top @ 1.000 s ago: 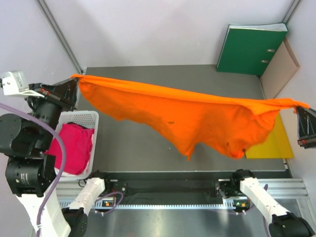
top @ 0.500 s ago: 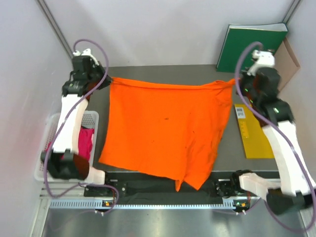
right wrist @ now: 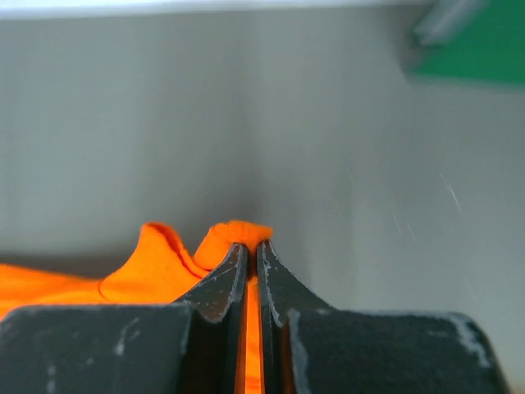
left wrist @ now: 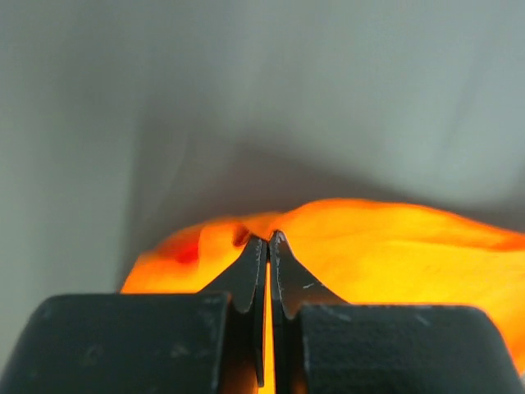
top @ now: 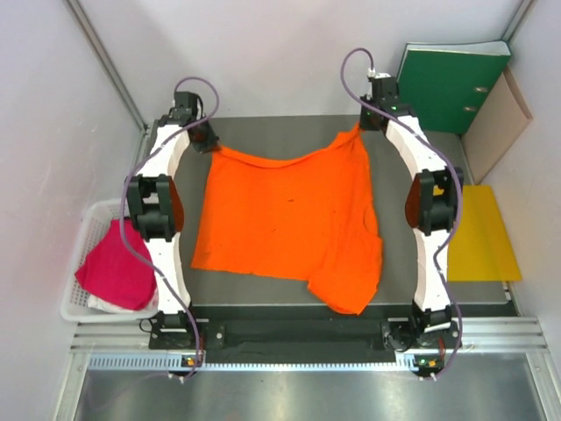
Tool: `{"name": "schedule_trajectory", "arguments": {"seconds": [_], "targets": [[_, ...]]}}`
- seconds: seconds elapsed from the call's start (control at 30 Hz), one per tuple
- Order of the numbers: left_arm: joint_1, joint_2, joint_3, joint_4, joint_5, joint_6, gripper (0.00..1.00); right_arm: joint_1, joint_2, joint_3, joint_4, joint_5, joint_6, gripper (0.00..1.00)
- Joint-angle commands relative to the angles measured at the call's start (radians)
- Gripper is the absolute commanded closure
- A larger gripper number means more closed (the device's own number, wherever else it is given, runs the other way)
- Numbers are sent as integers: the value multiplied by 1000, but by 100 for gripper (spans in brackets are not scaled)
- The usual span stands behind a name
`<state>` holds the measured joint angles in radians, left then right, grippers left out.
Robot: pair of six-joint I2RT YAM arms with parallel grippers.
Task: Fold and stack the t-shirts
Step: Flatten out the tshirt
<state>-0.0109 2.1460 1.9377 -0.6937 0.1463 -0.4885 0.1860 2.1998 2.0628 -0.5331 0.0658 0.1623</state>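
The orange t-shirt [top: 289, 219] lies mostly spread on the grey table, its near right part crumpled into a point by the front edge. My left gripper [top: 210, 143] is shut on its far left corner [left wrist: 238, 234]. My right gripper [top: 361, 130] is shut on its far right corner [right wrist: 242, 232]. Both arms are stretched to the back of the table. The magenta-pink t-shirt [top: 116, 267] lies bunched in the white mesh basket [top: 95, 215] at the left.
A green binder [top: 447, 83] and a tan folder [top: 495, 118] lean against the back right wall. A yellow envelope [top: 482, 232] lies flat at the table's right edge.
Both arms have swung from high and wide to the far back of the table. The orange shirt has gone from hanging stretched in the air to lying on the table.
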Motion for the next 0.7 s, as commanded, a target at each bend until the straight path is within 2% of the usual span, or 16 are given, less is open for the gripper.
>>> {"name": "schedule_trajectory", "arguments": {"seconds": [0.0,0.07,0.2,0.4,0.67], "targets": [[29,90,300,-38,-42,-48,100,-22,122,331,-48,-58,28,100],[32,130,375,-53,-70,-59,100,-45,146,327,-9,-105,72,100],[51,135,383,-72,-91,-76,100,-56,143,296,4,-156,74,100],[55,9,244,-6,-136,-62,100,-62,-26,163,41,-173,78,100],[62,-9,158,10,-96,-68,100,-53,-46,88,50,-208,94,100]]}}
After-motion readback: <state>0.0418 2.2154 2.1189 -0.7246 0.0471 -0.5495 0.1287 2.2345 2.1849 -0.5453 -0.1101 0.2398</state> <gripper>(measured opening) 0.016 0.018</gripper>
